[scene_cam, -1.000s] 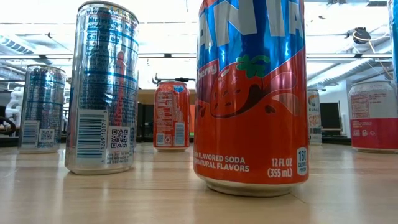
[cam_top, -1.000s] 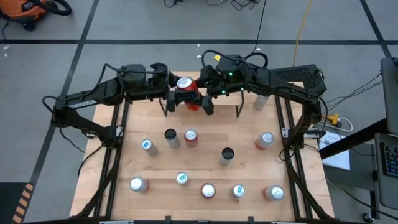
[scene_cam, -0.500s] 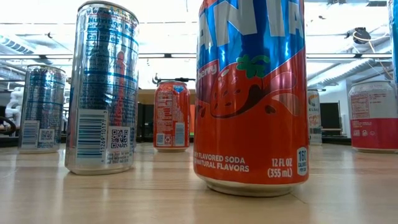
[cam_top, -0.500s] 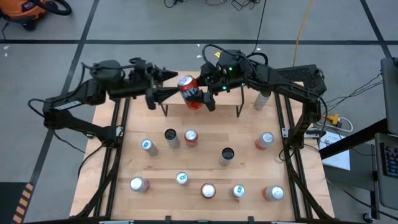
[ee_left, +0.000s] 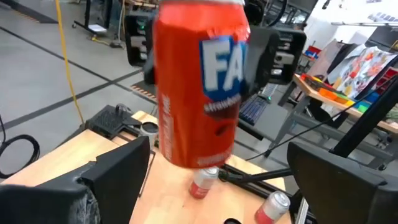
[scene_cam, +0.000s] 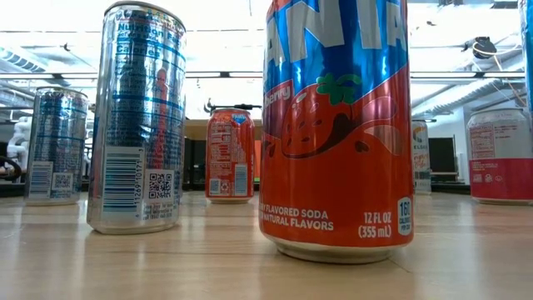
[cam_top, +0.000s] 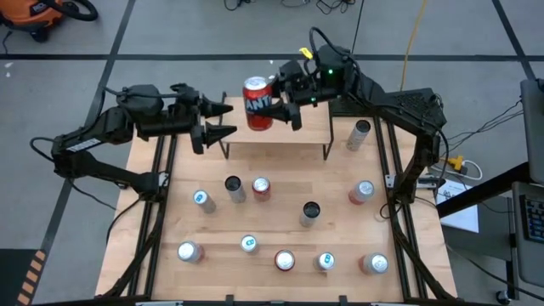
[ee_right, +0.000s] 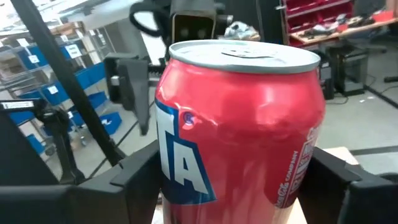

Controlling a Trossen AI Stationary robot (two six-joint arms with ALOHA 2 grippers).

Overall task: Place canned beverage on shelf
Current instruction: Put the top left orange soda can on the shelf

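A red soda can (cam_top: 257,104) hangs over the left half of the shelf (cam_top: 297,136), a low wooden board on thin black legs at the table's far side. My right gripper (cam_top: 274,102) is shut on the can, which fills the right wrist view (ee_right: 242,124). My left gripper (cam_top: 223,121) stands open just left of the can, level with it, with nothing between its fingers. In the left wrist view the can (ee_left: 199,87) shows a little way ahead of the open fingers (ee_left: 112,174). My right gripper pinches the can's side wall (ee_right: 168,180) between its two fingers (ee_right: 134,180), one on each side of the lower half. The fingers come in level from the table's right. The can is lifted clear of shelf and table, near upright and slightly tilted.
Several cans stand on the tabletop nearer than the shelf, among them a silver one (cam_top: 235,188) and red ones (cam_top: 261,188) (cam_top: 362,191). A tall can (cam_top: 359,134) stands right of the shelf. The low view is filled by a red and blue can (scene_cam: 337,125).
My left gripper has come away from the can and drawn back toward the table's left edge. My right gripper has carried the can up and toward the far edge, turning as it went; the can still shows both its top and its side.
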